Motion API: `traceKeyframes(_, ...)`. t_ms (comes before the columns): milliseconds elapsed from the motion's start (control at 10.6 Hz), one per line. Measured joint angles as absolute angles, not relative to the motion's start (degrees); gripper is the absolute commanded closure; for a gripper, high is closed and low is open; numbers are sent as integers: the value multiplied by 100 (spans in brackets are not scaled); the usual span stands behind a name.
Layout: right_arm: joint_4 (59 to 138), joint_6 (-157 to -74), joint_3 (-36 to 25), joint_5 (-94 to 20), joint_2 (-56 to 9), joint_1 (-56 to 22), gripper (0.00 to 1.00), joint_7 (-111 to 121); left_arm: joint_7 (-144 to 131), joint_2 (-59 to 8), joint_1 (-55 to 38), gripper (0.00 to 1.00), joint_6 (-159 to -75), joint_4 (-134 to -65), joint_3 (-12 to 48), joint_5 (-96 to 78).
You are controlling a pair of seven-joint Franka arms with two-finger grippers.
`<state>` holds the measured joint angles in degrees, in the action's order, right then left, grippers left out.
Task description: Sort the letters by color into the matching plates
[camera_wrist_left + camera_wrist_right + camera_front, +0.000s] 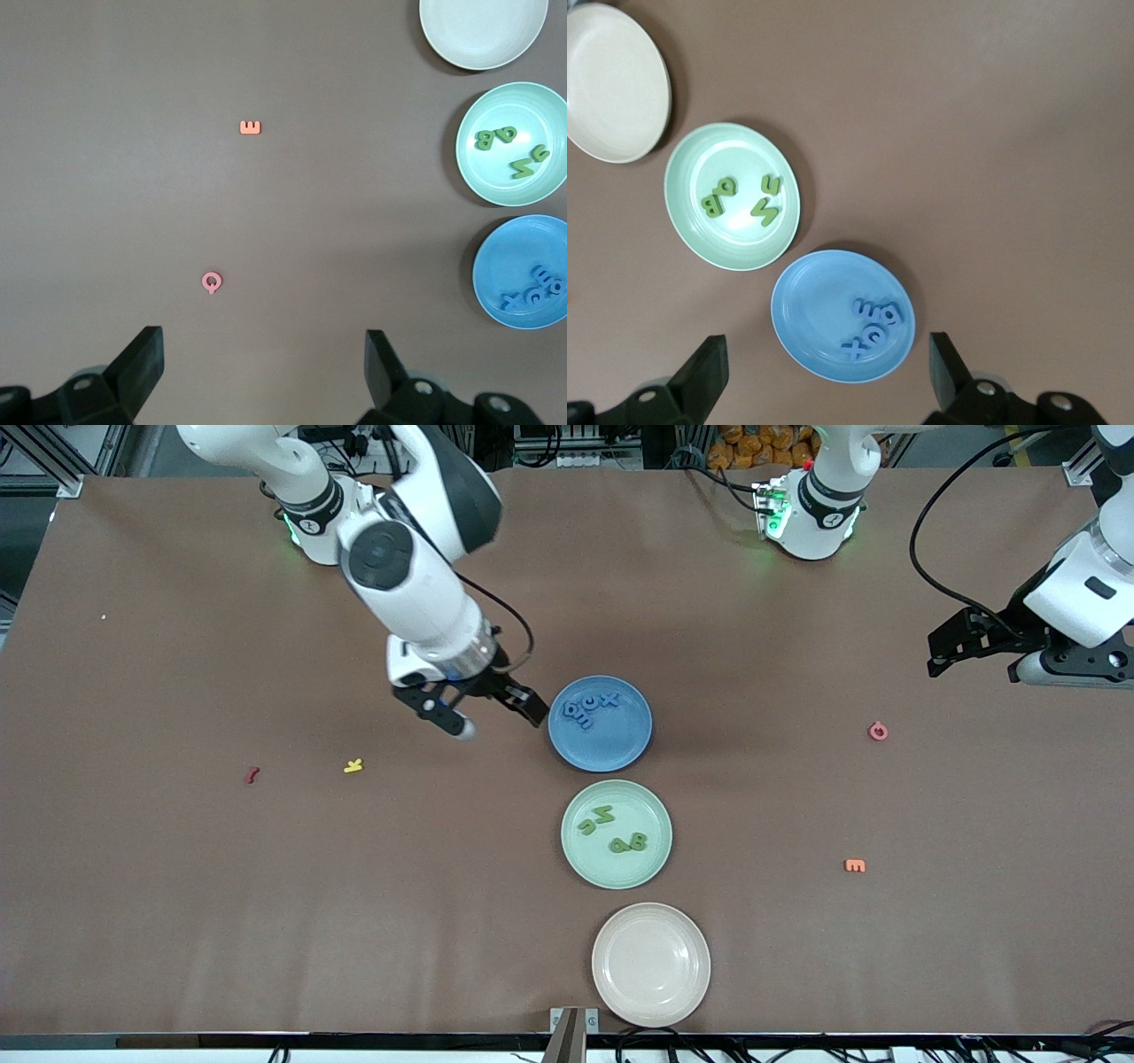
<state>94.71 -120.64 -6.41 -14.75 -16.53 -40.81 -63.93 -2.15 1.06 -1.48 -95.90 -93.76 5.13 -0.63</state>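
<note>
The blue plate point(611, 735) holds several blue letters point(585, 707) near its rim. The mint green plate point(594, 850), nearer the front camera, holds several green letters point(613, 828). Both plates also show in the right wrist view, blue plate point(806, 319) and green plate point(700, 239), and in the left wrist view, blue plate point(505, 266) and green plate point(496, 173). My right gripper point(496, 716) is open and empty, up beside the blue plate toward the right arm's end. My left gripper point(974, 657) is open and empty, up over the table at the left arm's end.
A cream-white plate point(651, 964) lies nearest the front camera. A pink piece point(877, 732) and an orange piece point(855, 865) lie toward the left arm's end. A yellow piece point(353, 765) and a dark red piece point(252, 775) lie toward the right arm's end.
</note>
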Motion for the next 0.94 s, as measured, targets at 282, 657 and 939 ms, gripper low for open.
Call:
traceKeyframes(282, 9426, -10953, -371, -1444, -785, -3160, 0, -5429, -215, 101, -148, 0, -9586, -9375, 514, -65)
traceKeyframes(657, 9148, -9750, 197, -1309, -105, -1716, 0, -3989, -218, 98, -148, 0, -9584, -9374, 514, -66)
traceKeyframes(939, 8988, -9121, 220, -516, 102, -1248, 0, -2808, -225, 95, -149, 0, -9581, -9374, 515, -66)
